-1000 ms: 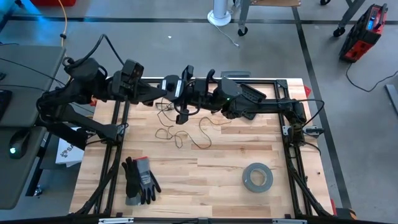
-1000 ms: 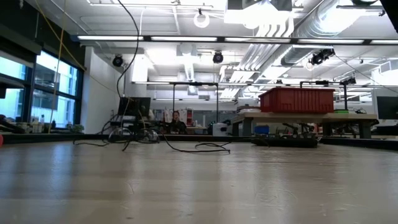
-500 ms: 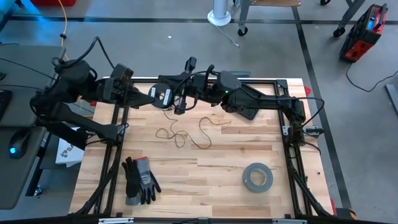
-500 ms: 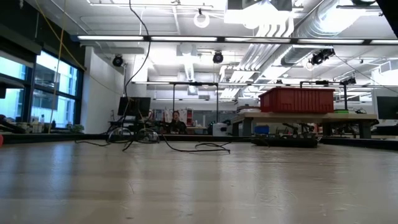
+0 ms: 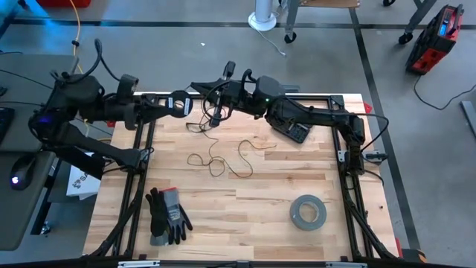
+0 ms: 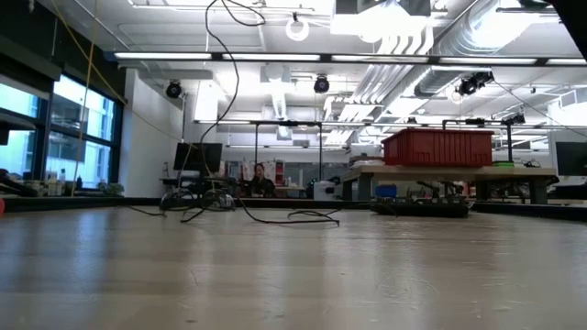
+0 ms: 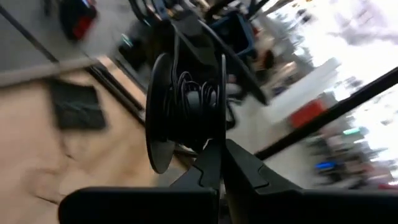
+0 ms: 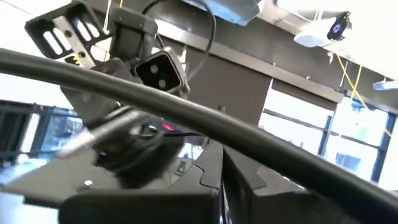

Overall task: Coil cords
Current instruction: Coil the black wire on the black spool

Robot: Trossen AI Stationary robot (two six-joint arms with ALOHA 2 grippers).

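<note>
Left hand [image 5: 172, 105] pinches the small black spool [image 5: 179, 103] above the far left edge of the surface [image 5: 282, 186], dark windings showing on its core. Right hand [image 5: 210, 88] is raised just beside it; its fingers are shut. Thin cord [image 5: 216, 158] lies in loose loops on the wood below, near centre.

A grey tape roll [image 5: 308, 212] and dark gloves [image 5: 167, 214] lie well apart on the wooden table [image 5: 260, 193].
</note>
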